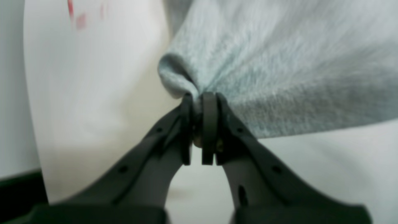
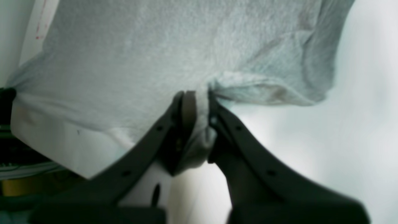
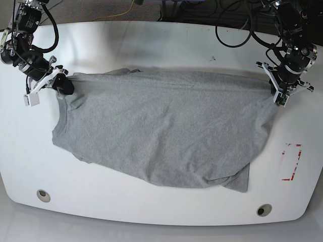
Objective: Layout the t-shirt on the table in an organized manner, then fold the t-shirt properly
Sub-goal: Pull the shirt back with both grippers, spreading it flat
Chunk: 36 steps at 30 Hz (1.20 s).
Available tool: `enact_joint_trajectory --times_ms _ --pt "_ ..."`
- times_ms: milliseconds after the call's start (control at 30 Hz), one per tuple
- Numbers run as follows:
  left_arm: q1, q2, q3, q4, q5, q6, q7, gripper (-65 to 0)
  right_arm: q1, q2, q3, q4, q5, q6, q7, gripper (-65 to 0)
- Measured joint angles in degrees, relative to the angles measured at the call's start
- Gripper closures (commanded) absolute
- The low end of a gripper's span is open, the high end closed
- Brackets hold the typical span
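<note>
in the left wrist view, the left gripper (image 1: 200,102) has its jaws pressed together on a bunched fold of the t-shirt (image 1: 279,68). the grey cloth spreads away from the pinch to the upper right, above the white table (image 1: 93,93). some blurred red marks (image 1: 76,17) show on the table near the top left corner.

in the right wrist view, the right gripper (image 2: 196,102) is also clamped on the t-shirt (image 2: 140,56); a wad of grey cloth sits between its two jaws and hangs down a little below them. the cloth is stretched wide over the top of the picture, with a folded part on the right side. the table (image 2: 357,124) shows white below and to the right.

in the base view, the t-shirt (image 3: 166,131) lies in the middle of the table (image 3: 151,45), its far edge pulled into a nearly straight line between the two arms. the right gripper (image 3: 63,83) holds the one corner on the view's left, and the left gripper (image 3: 277,91) holds the other corner on the view's right. the near part of the shirt lies wrinkled and uneven, with no lettering in sight. a red rectangular outline (image 3: 291,161) is on the table just beside the shirt's right side, and two round holes (image 3: 43,195) are near the front edge.
</note>
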Motion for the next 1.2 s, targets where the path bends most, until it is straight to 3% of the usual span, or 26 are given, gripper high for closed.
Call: enact_joint_trajectory --times_ms 633,933,1200 --pt "7.54 -1.05 0.07 0.0 -0.02 0.04 -0.28 0.0 -6.05 0.07 -0.7 0.5 -0.26 -0.46 -5.4 0.0" --pt "7.56 -1.05 0.2 0.0 0.04 0.04 -0.28 0.0 -7.13 -0.46 -4.15 0.55 -1.92 -0.42 -4.98 0.0" --pt "7.28 -1.07 0.22 0.0 0.04 0.07 -0.31 0.0 -2.99 -1.18 -4.13 0.35 -3.58 -0.48 -5.29 0.0"
